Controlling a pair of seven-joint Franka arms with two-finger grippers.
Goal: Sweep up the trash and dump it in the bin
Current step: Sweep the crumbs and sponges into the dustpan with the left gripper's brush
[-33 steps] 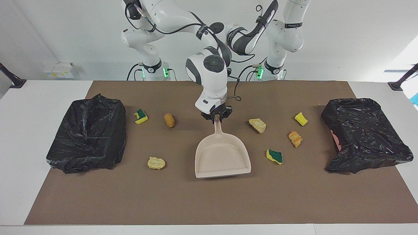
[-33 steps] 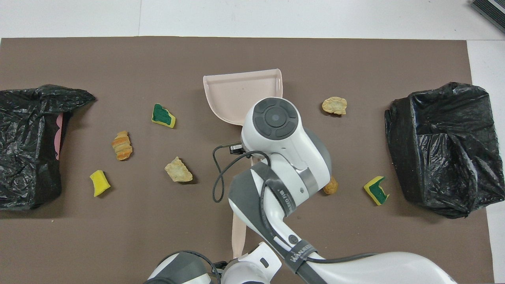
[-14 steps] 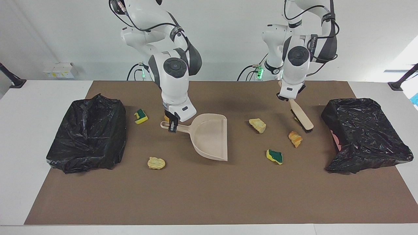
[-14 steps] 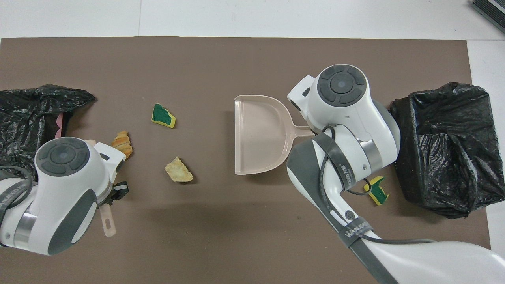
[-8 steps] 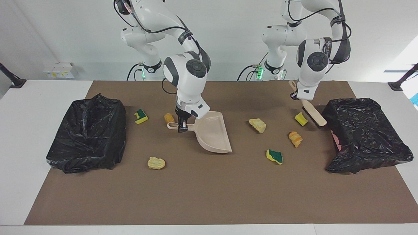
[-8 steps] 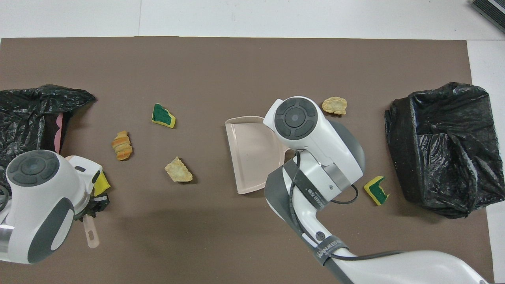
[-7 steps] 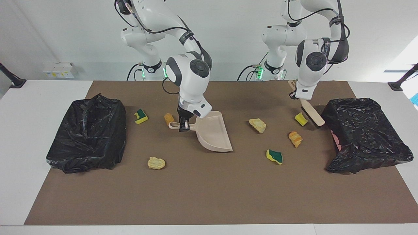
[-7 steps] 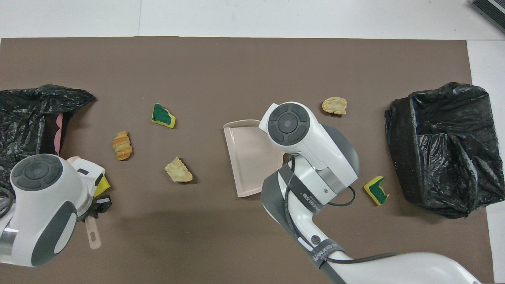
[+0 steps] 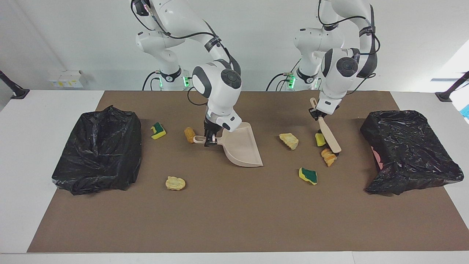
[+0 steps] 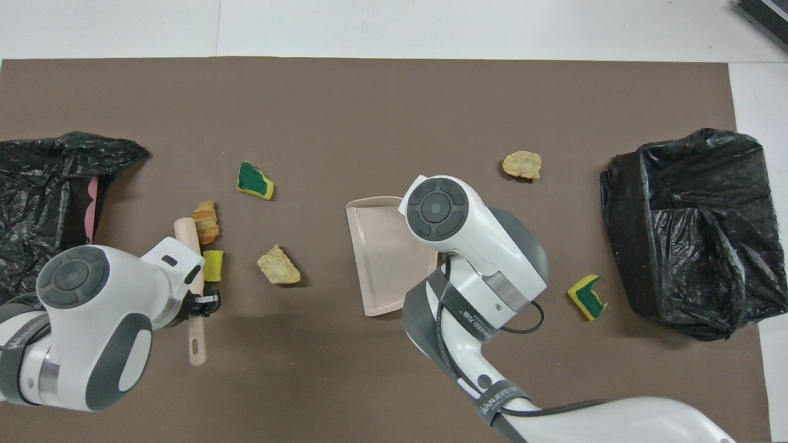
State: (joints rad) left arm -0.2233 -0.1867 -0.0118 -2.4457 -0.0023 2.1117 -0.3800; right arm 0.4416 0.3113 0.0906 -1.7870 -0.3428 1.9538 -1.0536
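Observation:
My right gripper point(image 9: 209, 141) is shut on the handle of the beige dustpan point(image 9: 242, 148) point(image 10: 385, 258), whose mouth faces the left arm's end of the table. My left gripper point(image 9: 315, 114) point(image 10: 206, 301) is shut on the handle of the wooden brush point(image 9: 329, 137) point(image 10: 188, 246). The brush head touches a yellow sponge point(image 9: 319, 139) point(image 10: 213, 266) and a golden lump point(image 9: 328, 157) point(image 10: 205, 221). Between brush and dustpan lie a bread lump point(image 9: 289, 140) point(image 10: 278, 265) and a green-faced sponge point(image 9: 308, 175) point(image 10: 254, 180).
Black-bagged bins stand at both ends of the brown mat, one point(image 9: 99, 150) point(image 10: 695, 227) at the right arm's end, one point(image 9: 408, 150) point(image 10: 43, 209) at the left arm's. By the right arm's bin lie a sponge point(image 9: 158, 130), a brown lump point(image 9: 189, 134) and a pale lump point(image 9: 175, 182).
The left gripper has swung the brush away from its bin toward the middle, pushing the yellow sponge up against the golden lump. The right gripper has shifted the dustpan slightly toward the trash.

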